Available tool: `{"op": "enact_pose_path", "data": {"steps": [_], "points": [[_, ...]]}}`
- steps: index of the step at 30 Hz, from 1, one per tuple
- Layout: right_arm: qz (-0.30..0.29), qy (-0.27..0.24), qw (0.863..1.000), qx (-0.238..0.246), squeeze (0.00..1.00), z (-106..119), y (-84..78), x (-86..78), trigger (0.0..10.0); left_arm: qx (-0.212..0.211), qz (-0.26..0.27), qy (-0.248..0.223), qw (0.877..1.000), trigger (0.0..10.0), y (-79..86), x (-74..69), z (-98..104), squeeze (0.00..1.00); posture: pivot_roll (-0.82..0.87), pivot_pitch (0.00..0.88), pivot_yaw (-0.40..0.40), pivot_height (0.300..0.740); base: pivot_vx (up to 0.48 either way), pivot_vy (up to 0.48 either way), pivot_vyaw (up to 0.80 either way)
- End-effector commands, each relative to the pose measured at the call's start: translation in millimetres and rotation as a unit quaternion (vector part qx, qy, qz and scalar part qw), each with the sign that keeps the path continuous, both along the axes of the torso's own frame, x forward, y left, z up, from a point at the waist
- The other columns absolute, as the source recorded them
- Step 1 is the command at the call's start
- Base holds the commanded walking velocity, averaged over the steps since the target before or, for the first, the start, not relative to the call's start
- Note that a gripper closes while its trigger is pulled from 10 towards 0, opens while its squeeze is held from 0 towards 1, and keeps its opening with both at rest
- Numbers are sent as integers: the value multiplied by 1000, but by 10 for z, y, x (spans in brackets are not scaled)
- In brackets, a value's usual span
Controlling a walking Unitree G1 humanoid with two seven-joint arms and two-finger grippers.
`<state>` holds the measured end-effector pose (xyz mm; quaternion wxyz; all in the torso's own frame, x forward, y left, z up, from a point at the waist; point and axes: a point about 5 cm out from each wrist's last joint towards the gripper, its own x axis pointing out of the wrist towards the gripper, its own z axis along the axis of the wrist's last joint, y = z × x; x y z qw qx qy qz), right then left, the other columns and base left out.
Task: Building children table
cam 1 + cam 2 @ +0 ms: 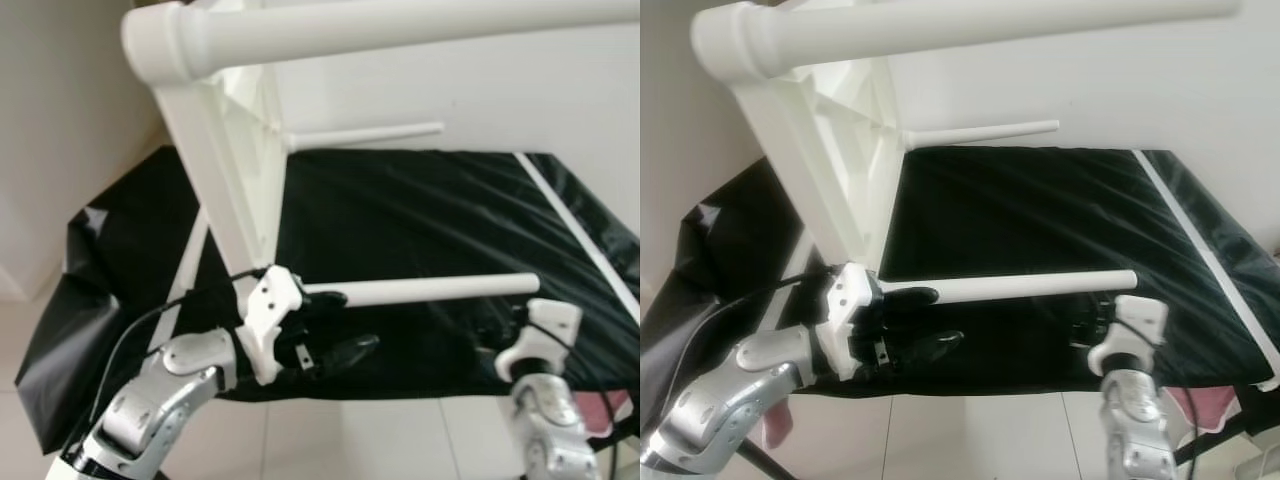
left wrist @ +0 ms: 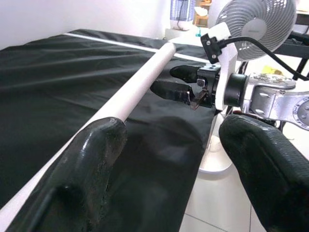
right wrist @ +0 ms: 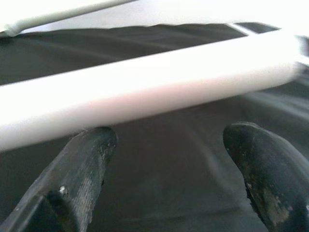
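Both grippers flank one white table leg lying across black sheet; neither has hold of it.

Largest first: upturned white table frame (image 1: pixel 225 170) stands beyond the left fingers, another leg (image 1: pixel 400 25) passing overhead. Black sheet (image 1: pixel 420 220) spreads under everything. The attached white leg (image 1: pixel 430 291) runs with its long axis from the left gripper (image 1: pixel 335 330) toward the right gripper (image 1: pixel 497 335), one end just by the left fingers, free end above and just beyond the right ones. Left gripper is the nearer to an end. Left fingers (image 2: pixel 91 164) wide apart, one pad brushing or almost at the leg's side, nothing clamped. Right fingers (image 3: pixel 82 169) also spread wide, leg crossing just beyond their tips, empty. Judgement: next move is a closing of the left jaws round the leg end.
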<state>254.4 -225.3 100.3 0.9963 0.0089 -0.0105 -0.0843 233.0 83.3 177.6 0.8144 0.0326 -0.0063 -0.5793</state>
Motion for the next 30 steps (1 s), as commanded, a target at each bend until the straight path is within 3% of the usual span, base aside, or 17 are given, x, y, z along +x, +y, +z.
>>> {"op": "enact_pose_path", "data": {"steps": [1, 10, 21, 25, 30], "points": [[-4, 2, 1000, 2, 0, -13, -3, -19, 10000, 3, 44, -5, 999, 10000, 13, 62, -11, 0, 40, 0, -29, 740, 0, 0, 0], [-32, 20, 999, 10, 0, -113, -57, -121, 10000, 6, 24, -14, 1000, 10000, -3, 47, 6, 0, 36, 0, -14, 740, 0, 0, 0], [-41, 81, 996, 21, 0, -391, 132, -367, 10000, 9, 20, -13, 1000, 10000, 55, 67, 31, 0, 37, 0, -14, 740, 0, 0, 0], [-31, 43, 998, 25, 0, -308, 216, -404, 10000, 6, 31, -15, 999, 10000, 63, 89, 22, 0, 35, 0, -13, 740, 0, 0, 0], [-36, -7, 999, 28, 0, -108, 233, -309, 10000, -1, 50, -14, 999, 10000, 37, 133, 12, 0, 33, 0, -11, 740, 0, 0, 0]]}}
